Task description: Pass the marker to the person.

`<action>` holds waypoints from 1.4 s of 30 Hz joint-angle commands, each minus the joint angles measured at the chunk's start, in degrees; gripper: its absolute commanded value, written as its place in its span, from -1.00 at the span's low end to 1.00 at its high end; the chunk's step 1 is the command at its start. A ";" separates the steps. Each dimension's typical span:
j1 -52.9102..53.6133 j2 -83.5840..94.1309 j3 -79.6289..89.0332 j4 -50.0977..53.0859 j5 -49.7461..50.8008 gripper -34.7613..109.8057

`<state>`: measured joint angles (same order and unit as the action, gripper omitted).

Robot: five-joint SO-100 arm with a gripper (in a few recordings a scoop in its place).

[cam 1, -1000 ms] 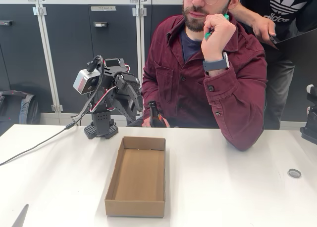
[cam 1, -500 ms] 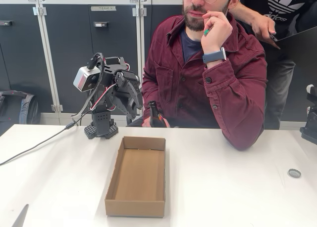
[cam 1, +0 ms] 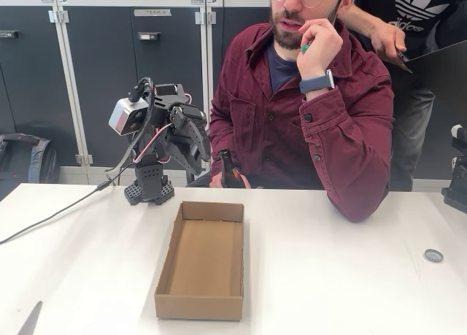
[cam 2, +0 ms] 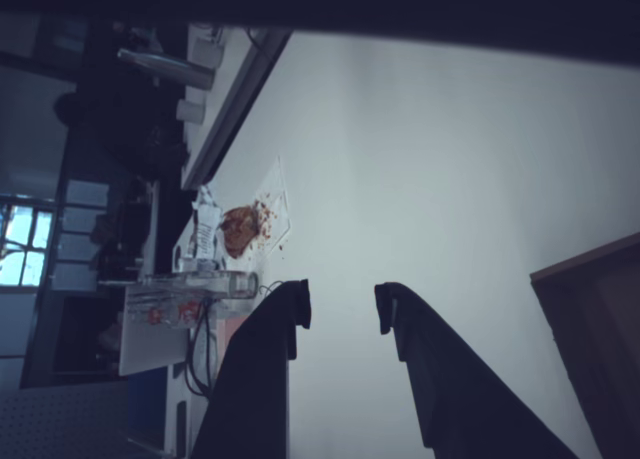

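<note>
**Marker sits in the person's hand; your gripper holds nothing**

Your gripper [cam 2: 340, 309] is parted a little with bare table showing between the fingers, so it carries nothing; in the fixed view it [cam 1: 191, 147] hangs folded back over the arm's base, apart from the box [cam 1: 202, 260]. The marker [cam 1: 305, 46] is gripped in the person's raised hand [cam 1: 319, 44], a green tip showing beside the chin. Judging from that, the pass looks done. The bottle [cam 1: 229, 171] is behind the table edge, in the person's lowered hand.
</note>
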<state>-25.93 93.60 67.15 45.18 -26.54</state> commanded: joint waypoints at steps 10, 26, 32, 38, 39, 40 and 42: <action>0.09 0.70 -3.16 -0.26 0.35 -0.34; 0.09 0.70 -2.37 -0.70 0.62 -0.33; 0.09 0.70 -2.46 -0.79 0.53 -0.33; 0.18 0.70 -2.55 -0.79 0.35 -0.34; 0.26 0.70 -2.37 -0.88 0.35 -0.34; 0.26 0.70 -2.37 -0.97 0.53 -0.34; 0.26 0.70 -2.37 -0.97 0.70 -0.34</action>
<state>-25.84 93.60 67.15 45.18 -26.37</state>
